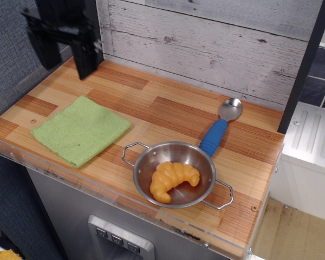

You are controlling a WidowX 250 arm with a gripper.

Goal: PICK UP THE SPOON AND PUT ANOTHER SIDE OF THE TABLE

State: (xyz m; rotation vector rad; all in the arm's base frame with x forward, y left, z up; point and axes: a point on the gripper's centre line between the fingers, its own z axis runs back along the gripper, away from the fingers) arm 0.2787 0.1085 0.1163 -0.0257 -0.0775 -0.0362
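The spoon (pixel 219 128) lies on the wooden table (pixel 151 108) at the right, near the back. Its silver bowl points to the back wall and its blue handle points to the front. The handle end touches or nearly touches the rim of a metal bowl. My black gripper (pixel 65 58) hangs over the table's far left corner, far from the spoon. Its two fingers (pixel 85 60) are spread apart with nothing between them.
A green cloth (pixel 81 129) lies at the front left. A two-handled metal bowl (pixel 146 162) with an orange croissant (pixel 172 180) stands at the front middle. A white plank wall (pixel 206 43) runs along the back. A black post (pixel 306 65) stands at the right edge.
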